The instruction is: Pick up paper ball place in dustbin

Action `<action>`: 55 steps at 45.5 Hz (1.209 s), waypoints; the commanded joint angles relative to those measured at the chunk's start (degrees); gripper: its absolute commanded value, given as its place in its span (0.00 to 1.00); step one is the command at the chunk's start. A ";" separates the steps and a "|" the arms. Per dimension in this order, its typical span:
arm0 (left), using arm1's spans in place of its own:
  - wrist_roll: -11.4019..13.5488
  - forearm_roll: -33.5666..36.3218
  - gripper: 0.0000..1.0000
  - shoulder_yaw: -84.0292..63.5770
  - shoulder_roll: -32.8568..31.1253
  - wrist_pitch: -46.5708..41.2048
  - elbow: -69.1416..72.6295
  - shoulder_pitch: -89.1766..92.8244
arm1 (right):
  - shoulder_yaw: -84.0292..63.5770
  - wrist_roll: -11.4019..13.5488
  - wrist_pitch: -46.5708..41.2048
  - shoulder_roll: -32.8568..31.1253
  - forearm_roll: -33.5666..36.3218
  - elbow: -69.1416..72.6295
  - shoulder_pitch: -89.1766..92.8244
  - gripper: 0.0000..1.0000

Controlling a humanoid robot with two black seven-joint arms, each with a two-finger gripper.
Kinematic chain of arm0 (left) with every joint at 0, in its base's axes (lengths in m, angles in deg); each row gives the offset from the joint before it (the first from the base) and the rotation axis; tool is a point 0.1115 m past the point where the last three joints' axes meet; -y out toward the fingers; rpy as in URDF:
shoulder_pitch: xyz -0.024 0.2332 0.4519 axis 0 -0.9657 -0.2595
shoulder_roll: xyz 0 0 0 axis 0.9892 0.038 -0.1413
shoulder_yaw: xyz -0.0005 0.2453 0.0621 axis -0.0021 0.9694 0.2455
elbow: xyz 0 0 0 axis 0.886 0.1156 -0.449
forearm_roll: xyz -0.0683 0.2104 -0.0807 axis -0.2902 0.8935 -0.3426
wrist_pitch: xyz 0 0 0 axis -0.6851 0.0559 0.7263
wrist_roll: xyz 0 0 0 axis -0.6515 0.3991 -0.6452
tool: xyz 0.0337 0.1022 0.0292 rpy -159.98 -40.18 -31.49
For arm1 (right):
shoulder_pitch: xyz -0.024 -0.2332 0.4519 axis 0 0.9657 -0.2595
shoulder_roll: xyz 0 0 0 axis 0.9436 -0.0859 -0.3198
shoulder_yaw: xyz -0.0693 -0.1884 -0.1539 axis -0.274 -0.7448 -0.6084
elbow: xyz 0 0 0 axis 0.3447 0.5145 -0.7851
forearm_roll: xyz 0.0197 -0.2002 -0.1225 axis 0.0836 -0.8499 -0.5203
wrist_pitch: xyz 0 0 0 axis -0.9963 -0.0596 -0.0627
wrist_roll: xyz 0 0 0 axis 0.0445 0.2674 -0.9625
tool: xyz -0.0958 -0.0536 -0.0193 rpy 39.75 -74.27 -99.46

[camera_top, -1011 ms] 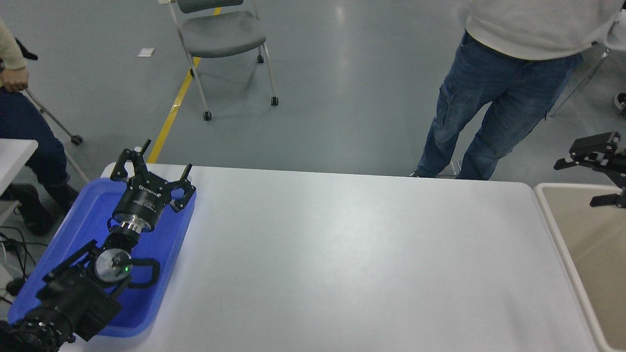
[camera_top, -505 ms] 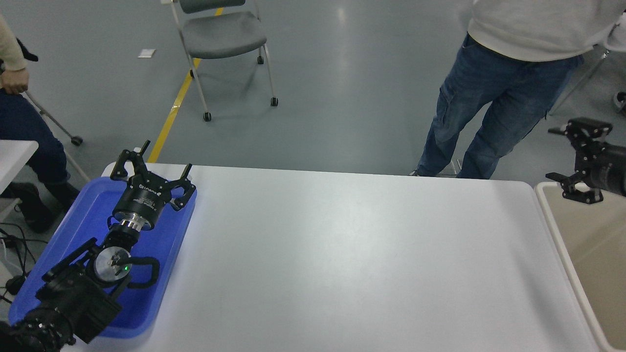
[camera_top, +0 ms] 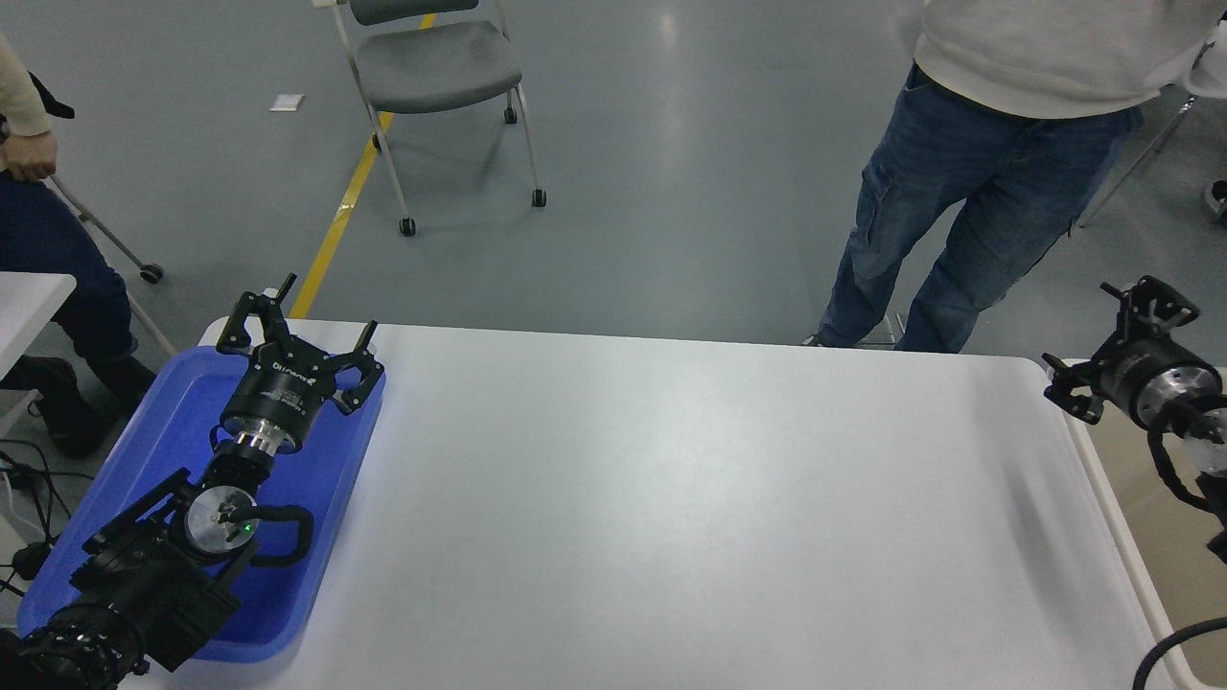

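**Right arm over bin's far corner, no paper ball visible**

White table (camera_top: 671, 498) fills most of the view. Blue tray (camera_top: 316, 498) sits on its left end. Dustbin (camera_top: 1165, 565), beige with a cream rim, stands at the table's right edge, only partly in view.

Person in jeans (camera_top: 949, 201) stands at the far side, right of centre. Second person (camera_top: 38, 220) is seated at the far left. Grey wheeled chair (camera_top: 436, 67) is on the floor behind the table.

Left arm is parked lower left, lying over the blue tray. Left gripper (camera_top: 297, 331) is at the tray's far end, fingers spread apart, holding nothing.

Right arm comes in from the right edge. Right gripper (camera_top: 1112, 331) hangs above the dustbin's far-left corner, pointing toward the table's far side, fingers spread apart with nothing between them.

Paper ball: can't locate it. It's not on the table, not in either gripper, and the visible part of the dustbin interior doesn't show it.
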 commanded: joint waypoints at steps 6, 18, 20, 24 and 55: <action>0.04 0.00 1.00 0.00 -0.02 0.00 0.00 0.00 | 9.11 -4.47 -4.87 7.36 0.11 2.35 3.99 1.00; 0.04 0.00 1.00 0.00 -0.02 0.00 0.00 0.00 | 10.97 -23.98 -6.82 9.46 -3.83 3.40 5.13 1.00; -0.04 0.00 1.00 0.00 -0.02 0.00 0.00 0.00 | 10.79 -25.65 -6.56 10.17 -6.38 3.49 5.40 1.00; -0.04 0.00 1.00 0.00 -0.02 0.00 0.00 0.00 | 10.53 -29.52 -5.68 11.05 -10.51 3.49 6.10 1.00; 0.04 0.00 1.00 0.00 -0.02 0.00 0.00 0.00 | 4.20 -31.90 -4.62 11.58 -11.66 4.98 7.42 1.00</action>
